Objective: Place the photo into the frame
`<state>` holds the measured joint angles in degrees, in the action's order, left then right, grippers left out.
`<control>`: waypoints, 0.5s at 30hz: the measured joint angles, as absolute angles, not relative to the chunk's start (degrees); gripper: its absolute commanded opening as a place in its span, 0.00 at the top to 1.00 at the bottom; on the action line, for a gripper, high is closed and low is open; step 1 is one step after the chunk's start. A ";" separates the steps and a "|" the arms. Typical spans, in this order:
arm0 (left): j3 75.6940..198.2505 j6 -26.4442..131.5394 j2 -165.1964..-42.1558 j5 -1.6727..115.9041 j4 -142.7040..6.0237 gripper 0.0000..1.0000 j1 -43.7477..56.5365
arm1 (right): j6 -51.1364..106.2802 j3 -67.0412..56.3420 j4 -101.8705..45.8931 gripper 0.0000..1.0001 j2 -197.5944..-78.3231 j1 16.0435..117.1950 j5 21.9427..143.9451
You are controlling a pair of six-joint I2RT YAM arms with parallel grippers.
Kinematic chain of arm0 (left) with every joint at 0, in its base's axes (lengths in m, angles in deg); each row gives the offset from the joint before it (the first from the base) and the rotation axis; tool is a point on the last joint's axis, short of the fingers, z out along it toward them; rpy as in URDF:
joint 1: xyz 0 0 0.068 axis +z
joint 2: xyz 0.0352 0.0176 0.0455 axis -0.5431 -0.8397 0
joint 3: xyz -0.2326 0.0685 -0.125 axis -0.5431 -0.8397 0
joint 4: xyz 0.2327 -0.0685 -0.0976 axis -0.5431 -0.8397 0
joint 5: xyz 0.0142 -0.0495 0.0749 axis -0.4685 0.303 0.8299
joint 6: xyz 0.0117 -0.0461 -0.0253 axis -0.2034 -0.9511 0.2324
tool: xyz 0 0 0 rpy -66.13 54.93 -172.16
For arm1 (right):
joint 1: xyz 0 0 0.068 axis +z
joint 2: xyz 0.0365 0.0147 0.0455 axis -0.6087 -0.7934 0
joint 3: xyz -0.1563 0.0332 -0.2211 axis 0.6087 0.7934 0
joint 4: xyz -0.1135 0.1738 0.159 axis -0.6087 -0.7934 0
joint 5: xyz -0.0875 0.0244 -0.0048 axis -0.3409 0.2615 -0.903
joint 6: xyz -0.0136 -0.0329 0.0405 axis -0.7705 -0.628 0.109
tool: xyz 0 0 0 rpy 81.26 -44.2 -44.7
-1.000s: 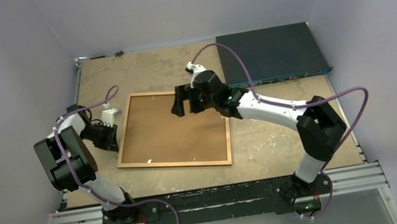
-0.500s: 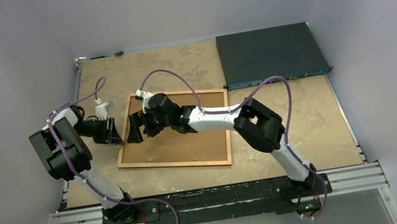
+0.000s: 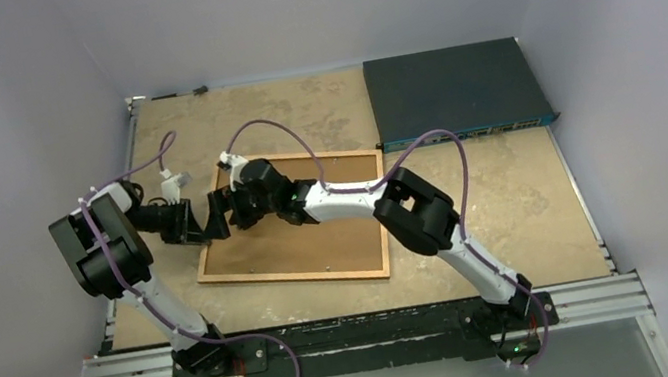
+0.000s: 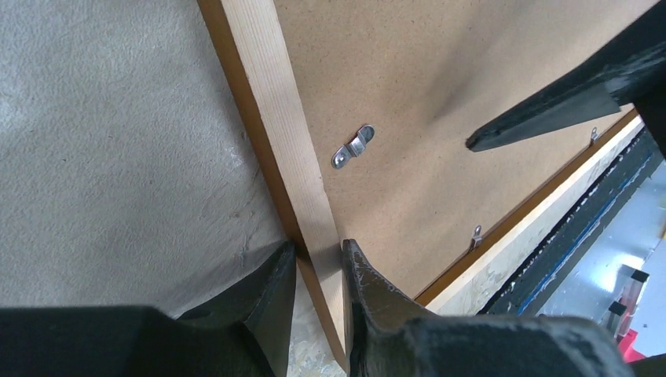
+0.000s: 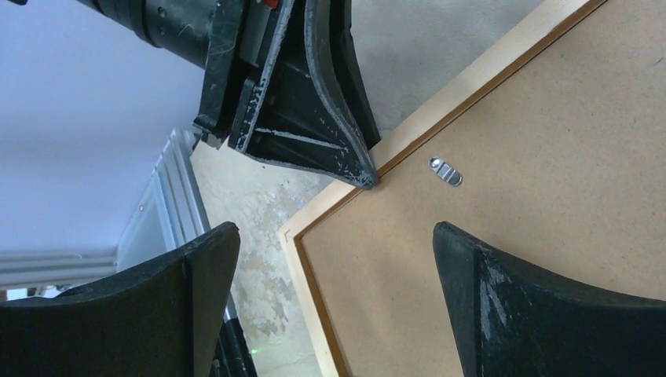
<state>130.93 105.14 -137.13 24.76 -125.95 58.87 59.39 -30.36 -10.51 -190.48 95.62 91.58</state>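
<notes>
While the left gripper (image 4: 316, 245) pinches the left rail of the frame (image 3: 293, 277), hold it steady; it lies face-down at centre-left of the top view. Lower the wide-open right gripper (image 5: 334, 229) squarely onto the clip (image 5: 445, 170). The photo is not visible.

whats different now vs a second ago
The right gripper, open, swung left across the frame from its far middle to the left edge. The left gripper edged right and now grips the frame's left rail. The frame, its backing board and the dark blue box stayed put.
</notes>
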 measured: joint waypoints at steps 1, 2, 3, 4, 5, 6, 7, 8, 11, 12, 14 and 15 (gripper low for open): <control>130.91 105.14 -137.13 24.67 -125.91 0.94 58.94 | 59.63 -30.79 -10.33 0.05 -190.96 95.62 91.64; 130.89 105.14 -137.13 24.62 -125.91 0.95 58.98 | 59.87 -31.25 -10.25 0.05 -191.55 95.62 91.79; 130.84 105.14 -137.13 24.56 -125.91 0.95 59.02 | 60.26 -31.69 -10.16 0.06 -192.14 95.62 91.95; 130.84 105.16 -137.13 24.47 -125.93 0.94 59.02 | 60.61 -32.17 -9.98 0.06 -192.73 95.62 92.19; 130.84 105.21 -137.13 24.43 -125.97 0.93 59.07 | 60.81 -32.45 -9.87 0.06 -193.21 95.62 92.54; 130.87 105.25 -137.13 24.36 -126.04 0.90 59.11 | 61.14 -32.83 -9.87 0.06 -193.74 95.64 92.80; 130.89 105.29 -137.13 24.23 -126.17 0.88 59.15 | 61.36 -33.07 -9.87 0.06 -194.24 95.69 92.95; 130.93 105.47 -137.13 24.06 -126.41 0.85 59.29 | 61.66 -33.26 -9.87 0.06 -194.61 95.71 93.02; 131.30 106.28 -137.22 23.71 -127.57 0.80 59.55 | 62.14 -33.37 -9.83 0.06 -195.46 95.73 93.08; 131.70 106.89 -137.39 23.62 -128.09 0.77 59.59 | 62.25 -33.37 -9.81 0.06 -195.70 95.73 93.08; 132.61 107.72 -137.87 23.55 -128.92 0.74 59.90 | 62.54 -33.61 -9.22 0.06 -196.01 95.75 93.24; 133.20 108.16 -138.16 23.47 -129.32 0.74 60.16 | 62.73 -33.63 -9.00 0.06 -196.05 95.77 93.32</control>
<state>133.20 108.16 -138.16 23.47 -129.32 60.16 62.73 -33.63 -9.00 -196.05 95.77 93.32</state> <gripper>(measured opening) 0.239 0.942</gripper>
